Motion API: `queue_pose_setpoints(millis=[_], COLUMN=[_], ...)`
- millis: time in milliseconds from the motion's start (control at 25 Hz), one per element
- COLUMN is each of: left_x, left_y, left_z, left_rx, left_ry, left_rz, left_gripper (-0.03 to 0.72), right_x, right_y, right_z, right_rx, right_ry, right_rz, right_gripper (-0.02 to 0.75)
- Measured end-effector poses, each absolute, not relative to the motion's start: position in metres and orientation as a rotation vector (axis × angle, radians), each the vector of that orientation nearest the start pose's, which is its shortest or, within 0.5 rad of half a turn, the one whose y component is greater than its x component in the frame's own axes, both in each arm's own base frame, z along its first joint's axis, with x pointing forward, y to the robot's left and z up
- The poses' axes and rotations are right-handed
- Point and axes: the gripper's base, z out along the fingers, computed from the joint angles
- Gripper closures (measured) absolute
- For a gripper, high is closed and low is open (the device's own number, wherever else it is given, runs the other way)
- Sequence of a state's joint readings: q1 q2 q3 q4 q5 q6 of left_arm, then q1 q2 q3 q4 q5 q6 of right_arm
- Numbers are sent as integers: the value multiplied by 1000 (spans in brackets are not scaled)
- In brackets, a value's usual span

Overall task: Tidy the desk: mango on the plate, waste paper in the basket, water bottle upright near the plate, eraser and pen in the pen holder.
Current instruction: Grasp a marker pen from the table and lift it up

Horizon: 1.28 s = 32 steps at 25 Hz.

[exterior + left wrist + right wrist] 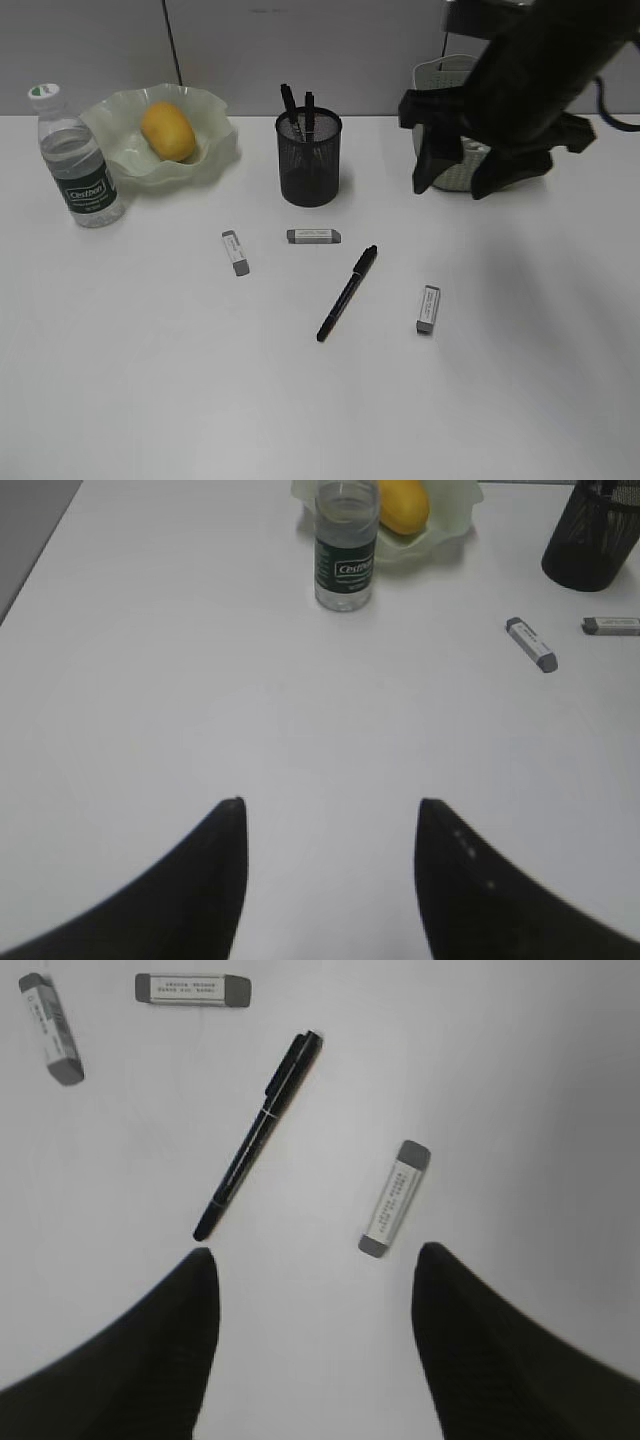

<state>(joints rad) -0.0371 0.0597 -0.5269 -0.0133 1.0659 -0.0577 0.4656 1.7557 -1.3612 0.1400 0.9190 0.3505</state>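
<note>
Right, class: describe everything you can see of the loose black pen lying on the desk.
The pen is slim, black and glossy, plastic by its look, with a clipped cap at its far end. It lies flat on the white desk, slanted, cap toward the pen holder. Three erasers lie around it, none touching. Nothing holds it.

Exterior view slants down over the desk [150,400]; both wrist views look down closer, sharing its erasers [397,1198].

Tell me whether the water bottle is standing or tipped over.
Standing: the water bottle is upright, white cap on top, beside the plate.
</note>
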Motion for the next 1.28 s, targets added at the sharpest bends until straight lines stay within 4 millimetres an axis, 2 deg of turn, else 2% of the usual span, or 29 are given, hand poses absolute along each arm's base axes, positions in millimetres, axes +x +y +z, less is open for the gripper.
queue_pose_setpoints(millis=[200, 480, 720, 920, 1080, 1280], left_x=[-3, -9, -9, -9, -9, -9], left_y=[-1, -1, -1, -1, -1, -1], left_z=[284, 284, 284, 283, 283, 283], left_rx=[-21, -19, -17, -17, -17, -17], left_ry=[2059, 2019, 2021, 2020, 2020, 2020], left_rz=[-75, -75, -74, -74, -74, -74], left_gripper=[274, 274, 274, 274, 274, 274], right_x=[354, 374, 383, 385, 389, 393], right_y=[207, 237, 240, 237, 237, 237], right_z=[217, 165, 130, 112, 104, 104], right_rx=[14, 201, 341, 395, 424, 456], right_ry=[2960, 3036, 3069, 3072, 3045, 2996], right_rz=[337, 295, 196, 120, 116, 119], right_gripper=[257, 271, 276, 285, 288, 290])
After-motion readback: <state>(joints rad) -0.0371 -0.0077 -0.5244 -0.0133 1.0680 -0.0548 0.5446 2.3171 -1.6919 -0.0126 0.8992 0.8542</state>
